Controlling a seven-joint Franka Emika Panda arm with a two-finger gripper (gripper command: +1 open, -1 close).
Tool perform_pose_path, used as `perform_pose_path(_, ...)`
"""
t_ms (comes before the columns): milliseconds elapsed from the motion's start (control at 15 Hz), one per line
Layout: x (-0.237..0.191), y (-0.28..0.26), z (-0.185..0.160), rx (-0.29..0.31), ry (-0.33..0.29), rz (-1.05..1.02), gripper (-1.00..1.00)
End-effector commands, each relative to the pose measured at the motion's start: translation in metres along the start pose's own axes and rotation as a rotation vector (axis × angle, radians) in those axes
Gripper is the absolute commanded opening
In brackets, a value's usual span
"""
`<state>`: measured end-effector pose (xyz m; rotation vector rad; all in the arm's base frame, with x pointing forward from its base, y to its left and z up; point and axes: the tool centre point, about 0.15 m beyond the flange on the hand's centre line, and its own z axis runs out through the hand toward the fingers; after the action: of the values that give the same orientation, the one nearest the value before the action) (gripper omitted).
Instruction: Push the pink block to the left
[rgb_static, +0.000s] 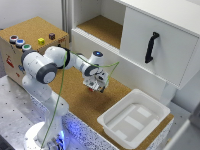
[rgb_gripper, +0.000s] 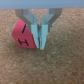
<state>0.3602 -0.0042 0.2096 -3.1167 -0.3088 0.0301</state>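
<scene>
Now tool (rgb_gripper: 41, 44) low over cork table (rgb_static: 75, 100), fingers nearly closed, gripping nothing. Pink block (rgb_gripper: 23, 36) just beside one finger, apparently touching. Push seems barely begun; leftward travel remains.

I count one pink block (rgb_gripper: 22, 36), one white tray (rgb_static: 134, 118), one black handle (rgb_static: 151, 47) and three buttons on the cork box (rgb_static: 35, 30)
</scene>
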Motion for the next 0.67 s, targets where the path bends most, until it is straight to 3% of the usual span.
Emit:
perform_pose_path(0,0.01,-0.035,0.005,-0.024,-0.023,-0.019,-1.0)
perform_pose_path(333,0.008,-0.017,0.013,-0.014,0.044,-0.007,-1.0)
perform_pose_path(600,0.007,-0.012,0.012,0.042,0.07,-0.025,-1.0)
